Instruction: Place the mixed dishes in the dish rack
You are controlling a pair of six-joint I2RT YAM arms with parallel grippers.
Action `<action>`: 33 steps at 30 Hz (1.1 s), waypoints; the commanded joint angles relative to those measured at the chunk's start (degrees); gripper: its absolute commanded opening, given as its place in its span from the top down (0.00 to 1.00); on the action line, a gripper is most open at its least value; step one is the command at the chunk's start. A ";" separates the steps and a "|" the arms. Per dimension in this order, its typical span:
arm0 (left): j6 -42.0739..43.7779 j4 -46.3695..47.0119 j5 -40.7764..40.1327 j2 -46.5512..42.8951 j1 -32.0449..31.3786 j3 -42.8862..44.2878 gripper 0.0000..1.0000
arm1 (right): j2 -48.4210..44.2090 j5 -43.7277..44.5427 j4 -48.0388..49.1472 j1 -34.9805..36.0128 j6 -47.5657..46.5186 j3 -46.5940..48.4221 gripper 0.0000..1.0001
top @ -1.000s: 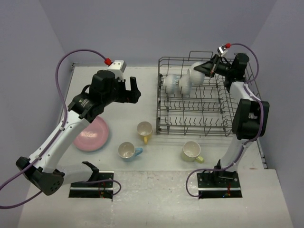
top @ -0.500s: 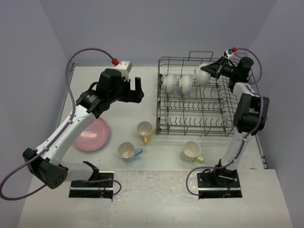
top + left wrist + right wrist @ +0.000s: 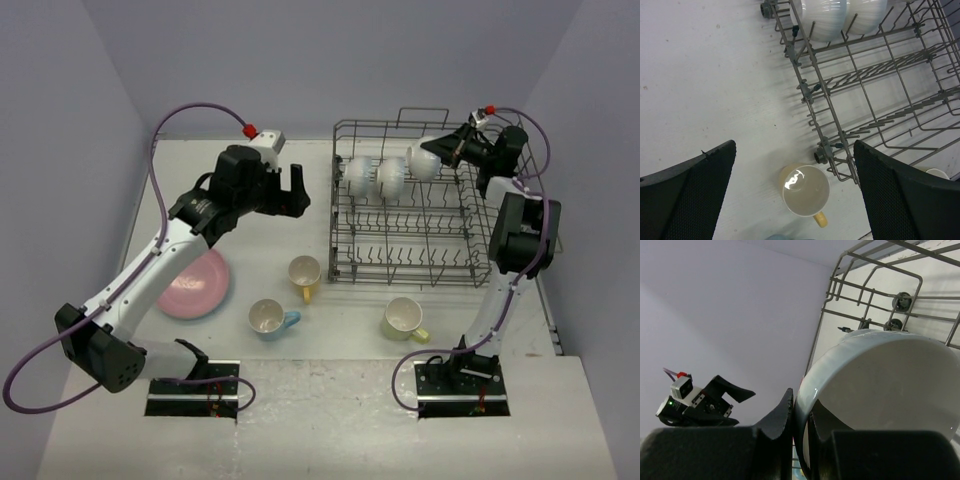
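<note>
Right end effector (image 3: 447, 150) is clamped on the rim of a white bowl (image 3: 425, 158), one finger inside and one outside per the right wrist view (image 3: 801, 405). The held bowl (image 3: 890, 385) is tilted on edge over the far row of the dish rack (image 3: 334, 215), just beside the two bowls (image 3: 360, 172) (image 3: 392, 178) already racked there. Can't tell if it touches them.

The rack sits on the far-right part of the counter (image 3: 250, 240).

Left end effector (image 3: 290, 190) is wide and holds nothing, hovering just left of the rack's left side. In its wrist view the yellow mug (image 3: 804, 191) sits below, between the fingers.

Pink plate (image 3: 195, 283) is near the left edge. Light blue mug (image 3: 267, 317) and pale yellow-green mug (image 3: 403, 317) are along the near edge.
</note>
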 commanded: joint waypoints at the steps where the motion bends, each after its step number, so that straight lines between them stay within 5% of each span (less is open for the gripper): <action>1: -0.43 3.04 0.00 -0.77 0.17 -0.72 0.00 | 0.45 2.11 0.56 0.09 -1.26 1.22 1.00; 7: -1.48 3.22 -2.27 -2.27 0.17 -2.38 0.00 | 1.50 2.29 -1.20 0.09 -2.31 0.34 0.89; 13: -3.24 1.99 -4.92 -4.02 0.17 -3.96 0.00 | -0.60 6.68 -17.88 0.01 -15.13 -0.01 0.78; 18: -4.82 1.55 -6.60 -5.69 0.26 -5.38 0.00 | -1.22 8.01 -24.58 0.09 -19.63 0.07 0.54; 25: -6.41 -1.44 -8.00 -6.40 0.26 -6.78 0.00 | -4.47 11.34 -30.64 0.09 -24.54 -0.10 0.33; 26: -6.67 -1.70 -8.09 -6.49 0.26 -6.96 0.00 | -6.13 12.04 -33.00 0.01 -26.64 -0.10 0.13; 28: -7.02 -2.67 -8.97 -7.10 0.26 -7.83 0.00 | -7.89 14.06 -35.73 0.01 -28.06 -0.36 0.01; 33: -7.29 -4.34 -10.46 -6.84 0.26 -10.47 0.00 | -15.44 18.63 -39.70 0.01 -31.93 -2.12 0.01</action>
